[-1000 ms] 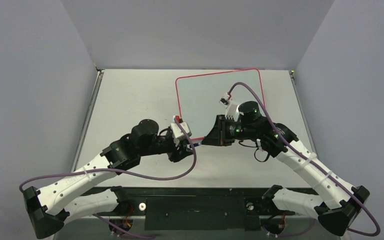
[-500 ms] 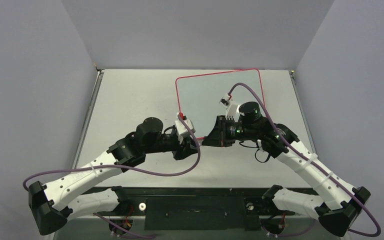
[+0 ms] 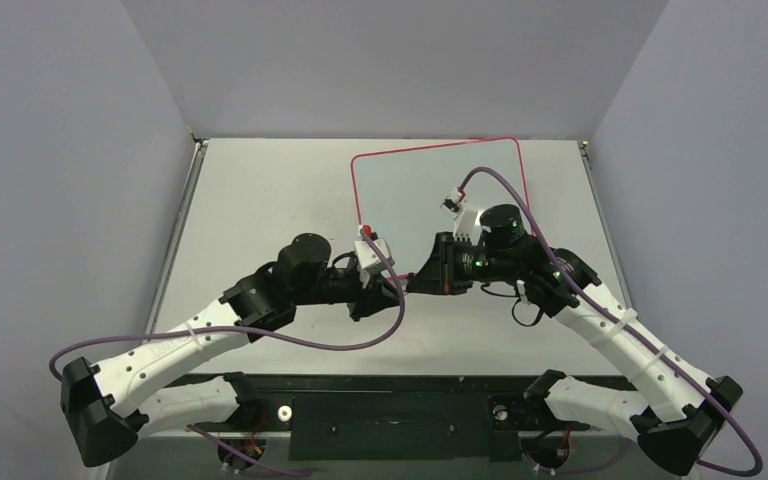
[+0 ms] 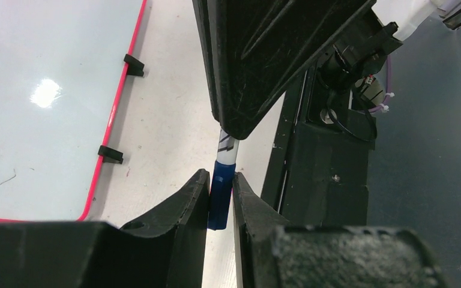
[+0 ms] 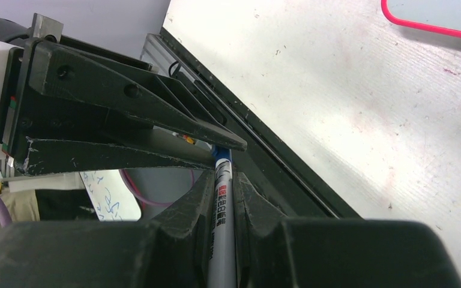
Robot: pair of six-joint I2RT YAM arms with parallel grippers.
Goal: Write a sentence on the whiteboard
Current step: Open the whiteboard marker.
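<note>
Presently the step in hand is judged to be uncapping, with writing not yet begun: the whiteboard [image 3: 430,180] lies flat on the far right-centre of the table [image 3: 260,200], and no lettering shows on its glossy face. The two arms meet tip to tip just off the board's near left corner. The right gripper [image 5: 225,177] is clenched on the grey barrel of a marker [image 5: 222,240], which points toward the left arm. The left gripper [image 4: 220,177] has its fingers pressed against both sides of the blue cap [image 4: 219,204] and appears to grasp it. The next move, in my judgement, calls for a straight pull apart along the marker's axis, with both grips firm so neither end slips, then a swing of the bared tip over the board. As to edges, the red rim and its two black clips [image 4: 133,65] lie just beside the grippers on the board side, and the black rail [image 4: 312,180] at the table's near edge lies well away on the other. Open room lies to the left over bare table, where the left arm can withdraw; the board face beyond the right wrist is unobstructed
</note>
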